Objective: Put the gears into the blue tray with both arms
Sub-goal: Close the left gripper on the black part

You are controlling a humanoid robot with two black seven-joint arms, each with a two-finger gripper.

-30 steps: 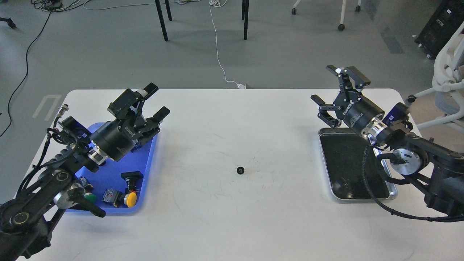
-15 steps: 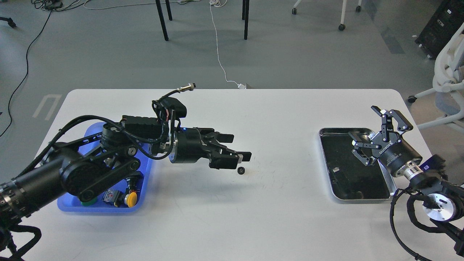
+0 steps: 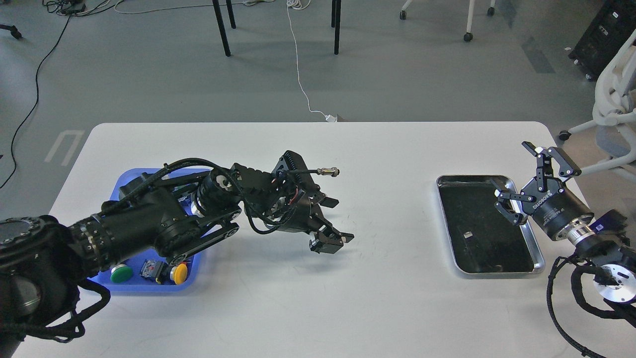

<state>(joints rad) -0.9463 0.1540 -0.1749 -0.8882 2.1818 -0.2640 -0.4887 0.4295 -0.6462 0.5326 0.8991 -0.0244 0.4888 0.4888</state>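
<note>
My left gripper (image 3: 332,233) reaches down to the white table (image 3: 377,298) near its middle, fingers spread; the gear is hidden beneath it. The blue tray (image 3: 149,287) sits at the left. My right gripper (image 3: 527,174) hovers spread beside the metal tray (image 3: 539,266), right.

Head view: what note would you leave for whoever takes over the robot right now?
Left hand: low over the middle of the table; can't tell if open or shut.
Right hand: open, empty, over the metal tray by its right edge.
No gear shows; one may hide under the left hand.
Blue tray: only button switches visible.
Left: get gears into the blue tray.
</note>
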